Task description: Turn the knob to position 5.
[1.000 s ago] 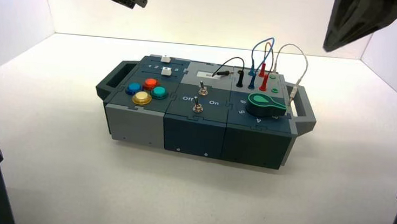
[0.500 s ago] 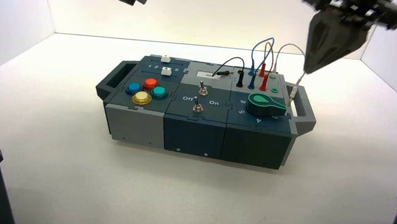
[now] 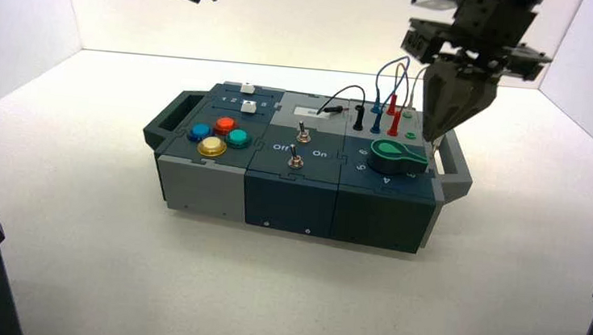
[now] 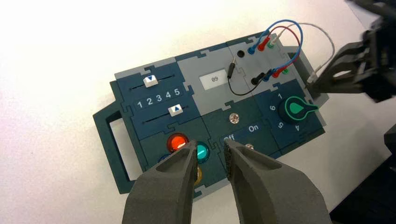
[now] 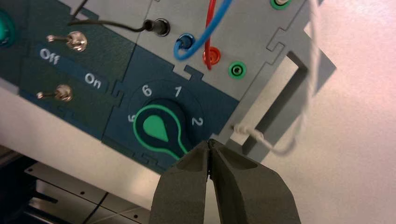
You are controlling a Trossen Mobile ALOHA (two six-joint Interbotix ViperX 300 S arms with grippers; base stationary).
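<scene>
- The right gripper [image 5: 209, 142] hung over the right end of the box [image 3: 198, 190], near the green knob, its two fingers pressed together at the tips with nothing between them
- The knob [image 3: 393, 156] sat on the dark teal panel at the box's near right, its round body ringed by white numerals
- Its tapered pointer lay between the 2 [image 5: 197, 121] and the 4 [image 4: 297, 129] — well away from the numeral 5 [image 4: 280, 125], which stood on the ring between the 4 and the 6 [image 5: 146, 90]
- The left gripper [image 4: 211, 142] waited high up on the left, beyond the far side of the box as the high view showed it, its fingers spread with a narrow gap and holding nothing
- Just beyond the knob, blue wires [image 5: 208, 32] and a red wire [image 5: 209, 35] ran from the grey socket panel, and a white wire [image 5: 310, 79] curved down to the handle opening at the right end
- A black wire [image 3: 349, 88] arched over the same grey area, one plug upright and the other end lying beside the display [image 4: 214, 79]
- Two metal toggle switches [image 3: 295, 161] stood in the middle — with four round buttons [image 3: 225, 125], red, blue, yellow and teal, and two white sliders [image 4: 175, 110] to their left
</scene>
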